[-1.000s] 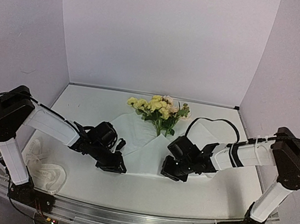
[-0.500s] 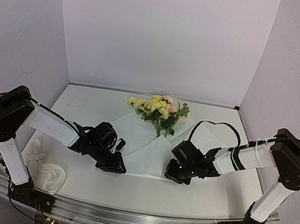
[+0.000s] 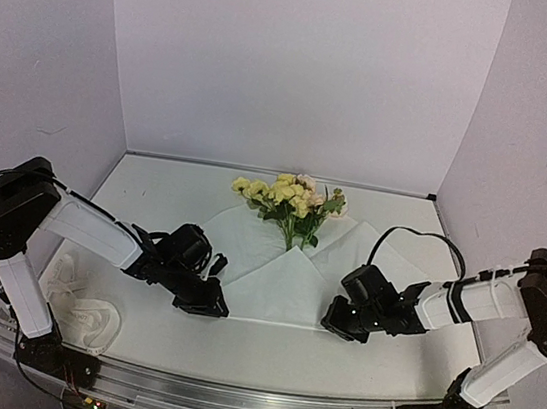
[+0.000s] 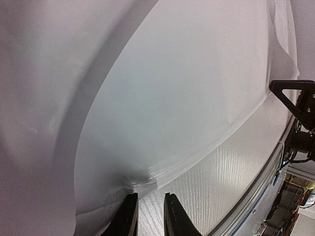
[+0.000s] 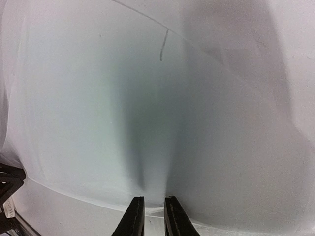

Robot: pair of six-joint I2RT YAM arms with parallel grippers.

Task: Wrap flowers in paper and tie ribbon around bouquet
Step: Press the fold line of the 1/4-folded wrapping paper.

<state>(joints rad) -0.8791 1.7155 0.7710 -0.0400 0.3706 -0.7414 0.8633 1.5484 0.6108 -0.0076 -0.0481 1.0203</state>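
Since a wrap has to begin from a flat sheet, the table carries the paper spread wide across its middle. The sheet's near part is folded up into a triangle whose tip points at the stems. The flowers lie at the far end, blooms clear of the sheet's far edge so that they will show above the finished cone. Their thin green stems run toward the fold and disappear under its tip.

The ribbon rests in loose loops at the near left, beside the left arm's base and well apart from the paper. It is probably parked there until the tying step.

The two grippers sit low on the fold's near edge, the left one near its left corner and the right one partway along, sliding along the fold to press the crease while the left one holds the paper down. The left gripper has its jaws almost together, pressing down on the sheet near its corner, which puckers right at the tips in the left wrist view. The right gripper is likewise nearly closed and presses on the paper's edge, where a soft ridge rises from its tips.
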